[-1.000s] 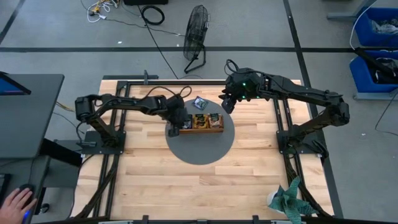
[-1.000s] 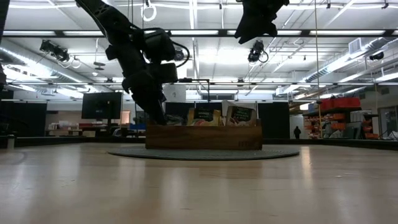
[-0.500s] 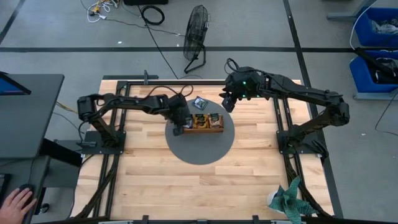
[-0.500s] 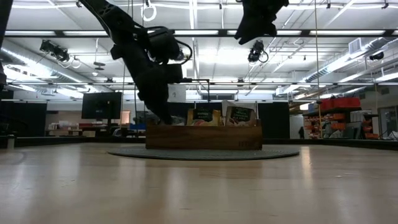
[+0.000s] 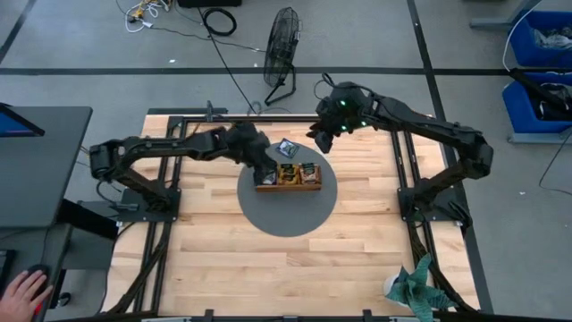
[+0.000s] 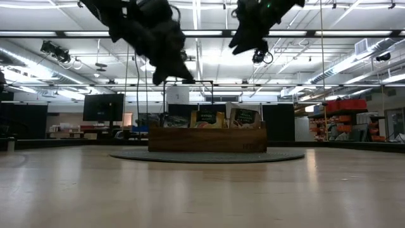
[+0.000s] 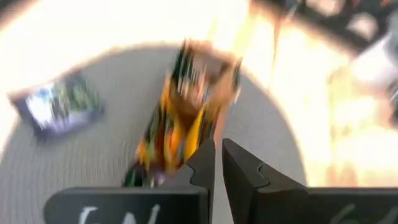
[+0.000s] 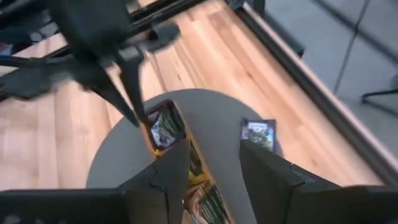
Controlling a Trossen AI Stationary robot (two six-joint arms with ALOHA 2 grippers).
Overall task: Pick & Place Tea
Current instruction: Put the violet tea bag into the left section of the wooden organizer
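Observation:
A brown wooden tray (image 5: 288, 176) stands on the round grey mat (image 5: 286, 210) with several tea sachets (image 6: 209, 118) upright in it. One blue-and-dark sachet (image 5: 286, 148) lies flat on the mat just behind the tray. My left gripper (image 7: 218, 162) hangs above the tray's left end, slanting down, with a narrow gap between its fingers and nothing in it. My right gripper (image 8: 214, 162) hovers higher, over the mat's far right rim, open and empty.
The mat lies in the far middle of the wooden table (image 5: 268, 268). A black fan (image 5: 281, 54) stands on the floor beyond the far edge. A green-and-white thing (image 5: 416, 291) sits at the near right corner. A person's hand (image 5: 22, 291) shows at the lower left, off the table.
My left gripper has risen from the tray's left end, clear of the sachets, and has rolled about its own axis. My right gripper has drifted toward the table's left and far edge, staying high. The tray and the loose sachet have kept their places.

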